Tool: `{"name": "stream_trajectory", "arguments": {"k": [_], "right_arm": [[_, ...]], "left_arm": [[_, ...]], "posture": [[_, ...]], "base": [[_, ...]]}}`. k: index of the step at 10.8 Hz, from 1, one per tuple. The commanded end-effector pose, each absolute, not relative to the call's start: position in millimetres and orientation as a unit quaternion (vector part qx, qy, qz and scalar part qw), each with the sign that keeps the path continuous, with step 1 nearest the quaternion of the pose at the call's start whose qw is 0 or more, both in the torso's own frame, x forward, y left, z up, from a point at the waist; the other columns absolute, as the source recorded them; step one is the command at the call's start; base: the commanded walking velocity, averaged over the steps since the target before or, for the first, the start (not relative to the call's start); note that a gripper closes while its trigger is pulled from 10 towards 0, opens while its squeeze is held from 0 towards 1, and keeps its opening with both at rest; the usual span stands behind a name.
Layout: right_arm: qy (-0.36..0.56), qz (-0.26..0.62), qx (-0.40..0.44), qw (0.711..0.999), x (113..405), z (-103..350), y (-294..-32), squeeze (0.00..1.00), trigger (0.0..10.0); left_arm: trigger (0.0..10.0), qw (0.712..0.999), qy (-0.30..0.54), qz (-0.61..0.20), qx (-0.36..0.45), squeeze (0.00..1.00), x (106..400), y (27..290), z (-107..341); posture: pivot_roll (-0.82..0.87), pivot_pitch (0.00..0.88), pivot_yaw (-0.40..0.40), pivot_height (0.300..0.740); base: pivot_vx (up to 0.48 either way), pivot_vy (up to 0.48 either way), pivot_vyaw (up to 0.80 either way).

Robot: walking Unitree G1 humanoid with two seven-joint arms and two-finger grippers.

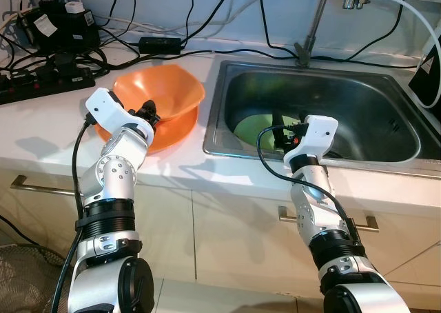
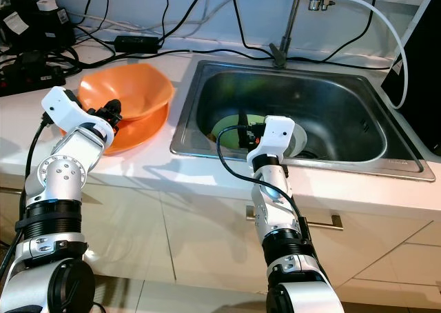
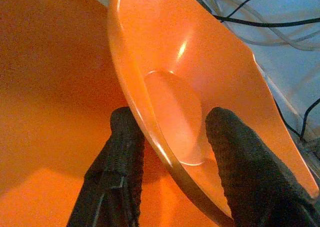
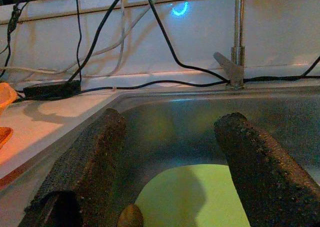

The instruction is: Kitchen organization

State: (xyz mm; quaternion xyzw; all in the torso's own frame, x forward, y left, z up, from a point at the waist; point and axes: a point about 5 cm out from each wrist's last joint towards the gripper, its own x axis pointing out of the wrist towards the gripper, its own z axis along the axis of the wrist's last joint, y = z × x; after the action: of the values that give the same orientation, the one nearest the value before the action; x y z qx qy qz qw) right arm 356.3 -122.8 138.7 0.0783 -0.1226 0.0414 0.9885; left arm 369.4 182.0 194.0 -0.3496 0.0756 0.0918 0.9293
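On the white counter [image 1: 41, 130], at about ten o'clock from where I stand, sit two stacked orange bowls [image 1: 165, 96]. The left gripper [image 3: 170, 152] has its black fingers [image 3: 122, 152] straddling the upper bowl's rim, one inside and one outside (pinching it, as far as the wrist view shows). Over at two o'clock is the steel sink [image 1: 227, 75], with a green plate [image 1: 253, 128] lying in its basin. The right gripper [image 4: 170, 172] hangs above the plate, fingers spread wide, gripping nothing.
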Motion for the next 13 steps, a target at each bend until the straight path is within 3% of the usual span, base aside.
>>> {"name": "stream_trajectory", "arguments": {"k": [1, 9, 13], "right_arm": [[-0.124, 0.041, 0.078, 0.988, 359.1, 142.0, -124.6, 0.00, 10.0], [-0.117, 0.048, 0.087, 0.988, 359.9, 141.4, -121.5, 0.00, 10.0], [-0.134, 0.058, 0.125, 0.981, 364.4, 157.8, -119.3, 0.00, 10.0]], "left_arm": [[0.0, 0.930, 0.090, 0.098, -0.343, 0.00, 370.9, 178.8, 190.6], [0.0, 0.924, 0.025, 0.103, -0.368, 0.00, 367.9, 182.7, 199.1], [0.0, 0.916, -0.074, 0.047, -0.391, 0.00, 364.3, 179.1, 224.7]], "posture": [[0.21, 0.000, -0.007, 0.740], [0.21, 0.000, -0.013, 0.740], [0.21, 0.000, -0.017, 0.740]], "base": [[0.000, 0.000, 0.00], [0.000, 0.000, 0.00], [0.000, 0.000, 0.00]]}}
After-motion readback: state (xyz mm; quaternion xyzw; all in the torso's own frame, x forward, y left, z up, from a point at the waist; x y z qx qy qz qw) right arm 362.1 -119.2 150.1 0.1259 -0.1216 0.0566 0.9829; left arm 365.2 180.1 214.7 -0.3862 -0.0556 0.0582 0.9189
